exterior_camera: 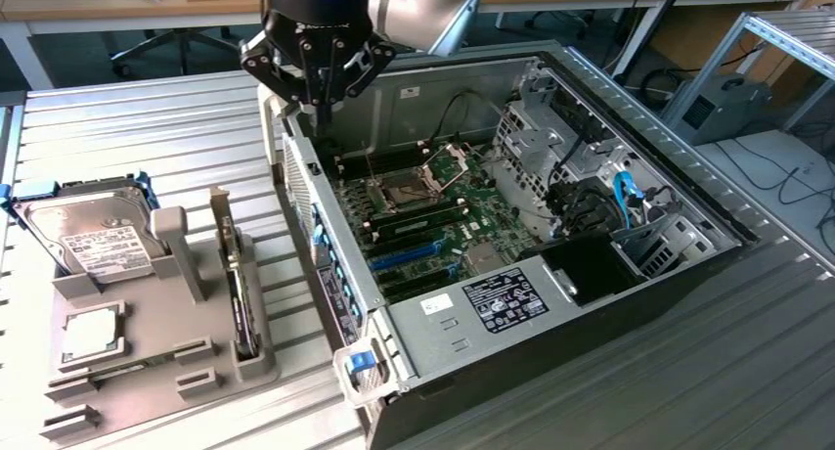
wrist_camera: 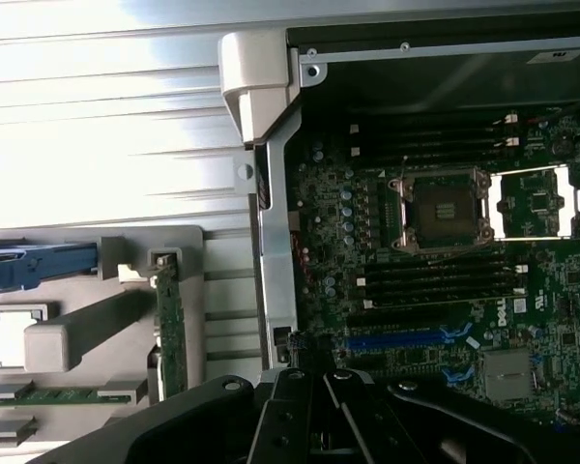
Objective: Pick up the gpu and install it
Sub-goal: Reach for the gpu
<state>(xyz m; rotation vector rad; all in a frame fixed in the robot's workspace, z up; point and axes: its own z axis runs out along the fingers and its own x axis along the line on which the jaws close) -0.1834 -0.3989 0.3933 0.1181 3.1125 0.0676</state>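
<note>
Exterior view: my tool (exterior_camera: 317,100) is closed, apparently empty, above the case (exterior_camera: 303,191) wall. The gpu (exterior_camera: 235,274) stands upright at the case-side edge of the holder (exterior_camera: 151,328). I judge it stiff, light and fragile, best gripped by its top edge.

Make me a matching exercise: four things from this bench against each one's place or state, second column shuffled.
1 slim green GPU card with silver bracket
2 silver hard drive with white label
3 small square silver CPU chip
4 black gripper

A shut, above the open computer case
B flat in a square recess of the grey holder
C on edge in a holder slot
D label up, in a blue frame

Pairs: 1-C, 2-D, 3-B, 4-A
</note>
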